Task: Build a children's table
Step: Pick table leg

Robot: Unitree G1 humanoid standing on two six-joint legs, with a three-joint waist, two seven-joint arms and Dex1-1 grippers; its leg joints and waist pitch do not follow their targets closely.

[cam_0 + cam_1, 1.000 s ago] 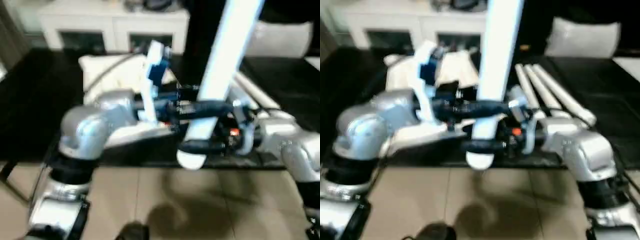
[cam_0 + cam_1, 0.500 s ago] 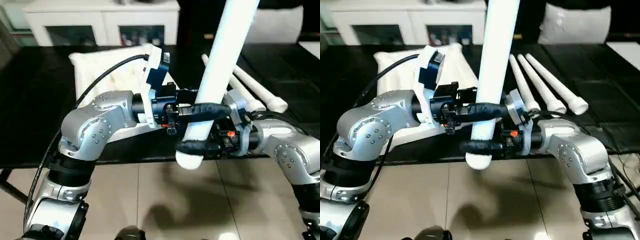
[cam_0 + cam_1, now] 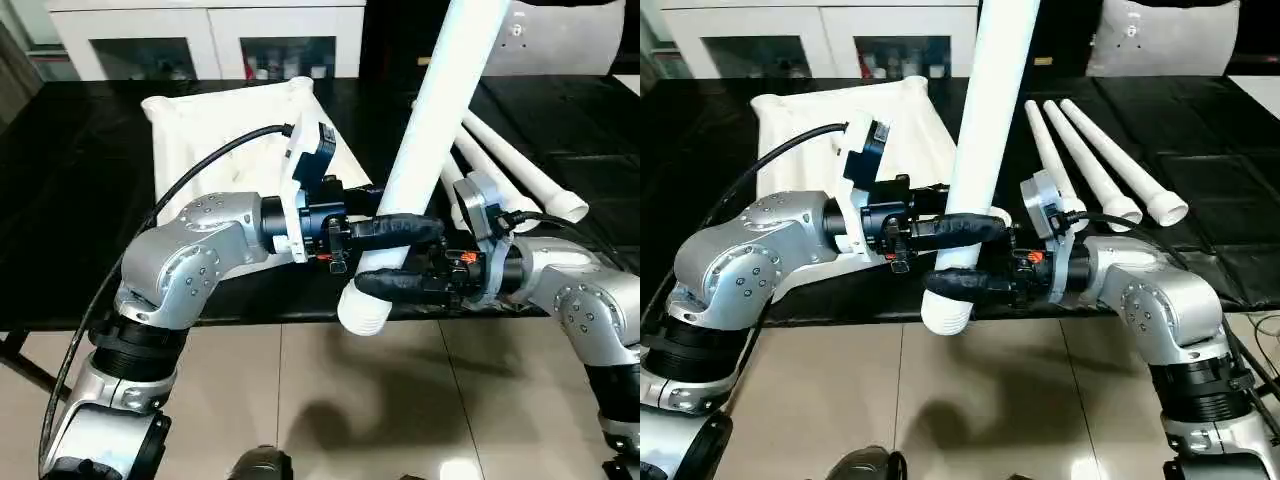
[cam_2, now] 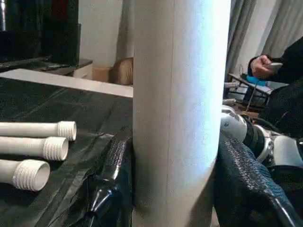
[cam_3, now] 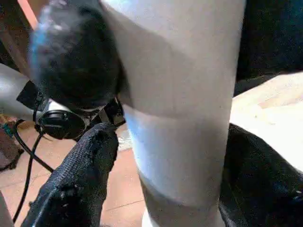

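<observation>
While the left gripper (image 3: 385, 232) has its fingers clamped on the upright table leg (image 3: 430, 150) past the surface (image 3: 80, 200) edge, the right gripper (image 3: 400, 285) fingers look apart, so it could tip or slide.

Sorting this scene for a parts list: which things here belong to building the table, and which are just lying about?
Belongs to the job:
- held leg
- three spare legs
- tabletop
- left gripper
- right gripper

Just lying about:
- cabinet
- pillow
</observation>
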